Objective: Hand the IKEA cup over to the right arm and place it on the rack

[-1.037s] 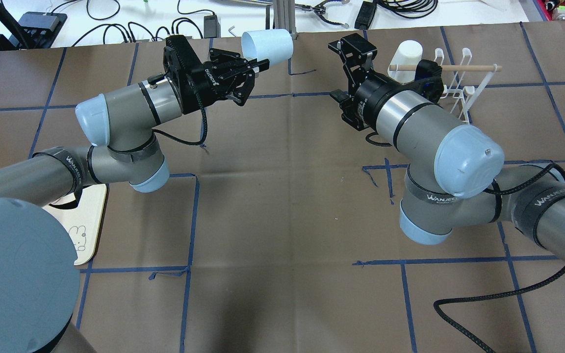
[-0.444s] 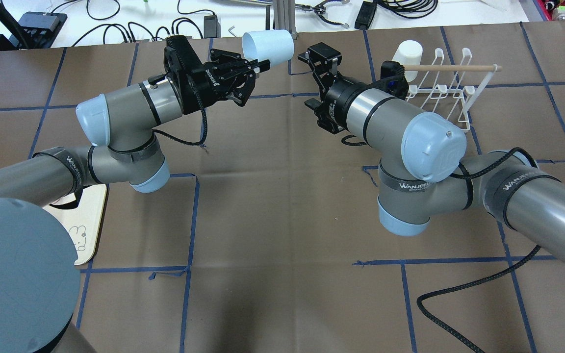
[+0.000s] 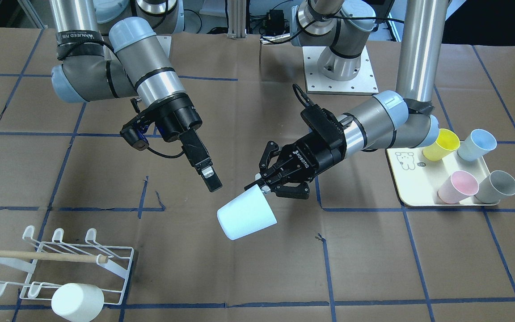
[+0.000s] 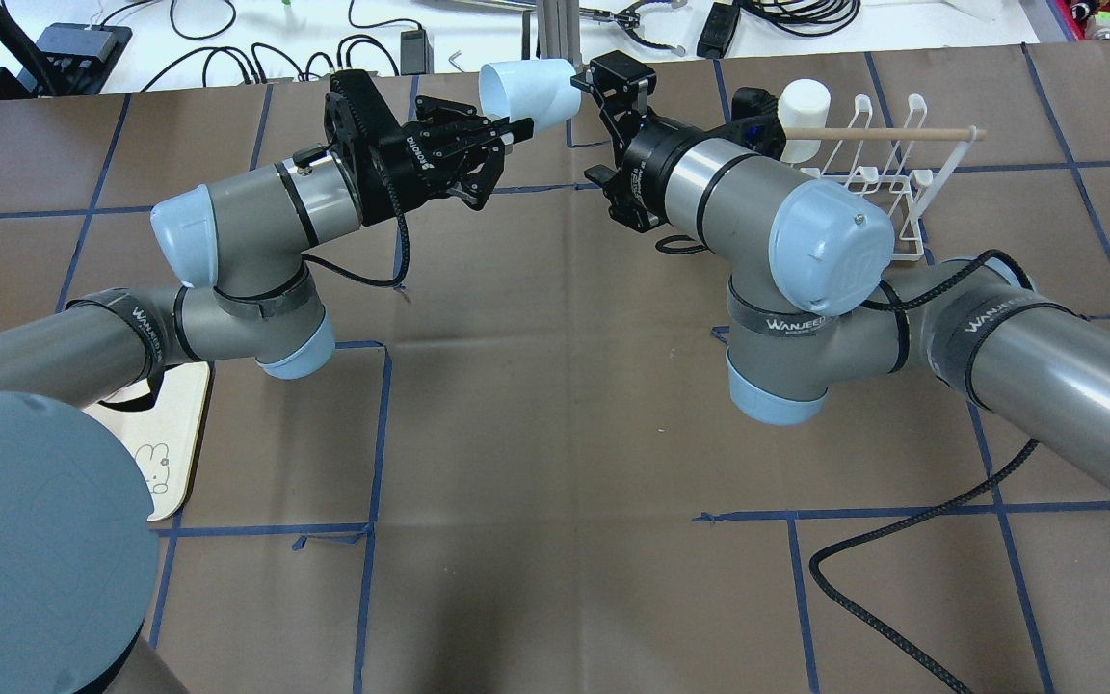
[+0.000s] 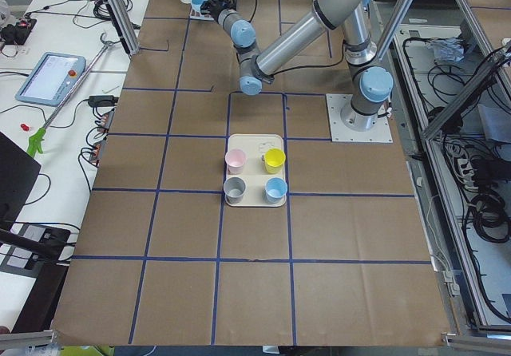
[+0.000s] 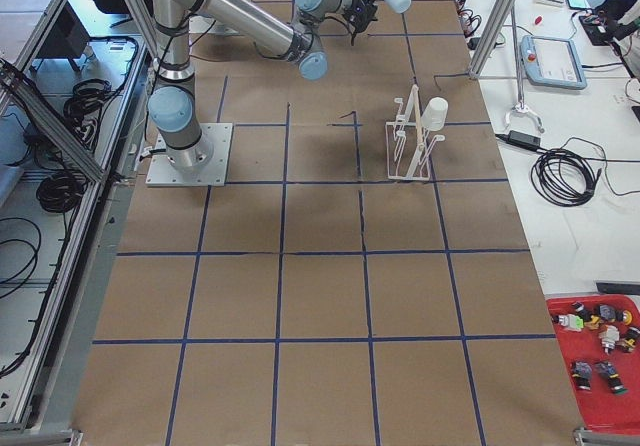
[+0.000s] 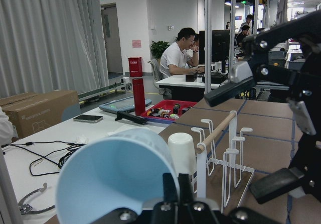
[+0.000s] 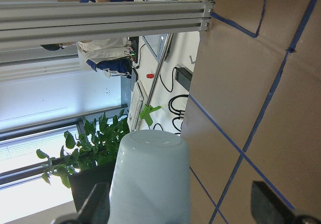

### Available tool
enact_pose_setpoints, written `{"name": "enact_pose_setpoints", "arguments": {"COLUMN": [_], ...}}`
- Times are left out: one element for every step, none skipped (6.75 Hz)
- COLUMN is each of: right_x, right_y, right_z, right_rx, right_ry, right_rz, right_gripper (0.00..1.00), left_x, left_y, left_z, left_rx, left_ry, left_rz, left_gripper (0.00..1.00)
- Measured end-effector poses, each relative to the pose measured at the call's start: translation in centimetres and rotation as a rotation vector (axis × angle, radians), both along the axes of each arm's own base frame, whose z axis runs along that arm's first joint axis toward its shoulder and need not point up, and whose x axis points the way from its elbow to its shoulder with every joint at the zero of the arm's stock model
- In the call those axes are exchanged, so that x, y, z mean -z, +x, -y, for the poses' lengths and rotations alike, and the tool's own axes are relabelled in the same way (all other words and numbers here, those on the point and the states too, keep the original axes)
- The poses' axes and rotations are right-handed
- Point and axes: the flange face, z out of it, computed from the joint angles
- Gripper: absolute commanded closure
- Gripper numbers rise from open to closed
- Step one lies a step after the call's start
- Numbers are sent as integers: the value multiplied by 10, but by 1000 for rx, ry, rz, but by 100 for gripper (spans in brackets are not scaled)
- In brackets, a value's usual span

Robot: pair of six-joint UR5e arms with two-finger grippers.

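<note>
Pale blue plastic cup [image 3: 246,219] pinched at rim by black left gripper [image 3: 263,188], centre frame, black right gripper [image 3: 209,175] beside cup, 2 fingers [image 8: 275,209] spread.

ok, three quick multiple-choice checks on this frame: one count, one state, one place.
1. How many cups stand on the cream rectangular tray?
A) two B) four C) five
2. The right gripper has its jaws:
A) open B) shut on a cup C) shut on nothing
3. The white plastic cup sits:
A) on the tray B) on the white wire rack C) in the right gripper

Key:
1 B: yellow, blue, pink and grey cups stand there.
2 A: the wrist view shows them spread wide, with the pale blue plastic cup ahead.
3 B: it sits upside down on the rack.
</note>
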Motion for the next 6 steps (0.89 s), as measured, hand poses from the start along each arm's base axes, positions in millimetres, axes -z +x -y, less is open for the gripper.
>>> {"name": "enact_pose_setpoints", "arguments": {"right_x": [2, 3, 5, 7, 11, 14], "right_y": [3, 5, 7, 9, 14, 19], "right_z": [12, 20, 26, 34, 43, 51], "right_rx": [8, 14, 17, 22, 24, 20], "right_ry": [9, 15, 18, 24, 29, 31], "right_rz": [18, 30, 39, 51, 63, 68], "right_gripper": [0, 1, 1, 1, 1, 1], "left_x": [0, 0, 0, 0, 0, 0], "left_y": [0, 0, 0, 0, 0, 0], "left_z": [0, 0, 0, 0, 0, 0], "left_rx": [0, 1, 1, 1, 1, 1], "left_ry": [0, 0, 0, 0, 1, 1], "left_rz": [0, 0, 0, 0, 0, 0], "left_gripper": [97, 97, 97, 97, 96, 96]}}
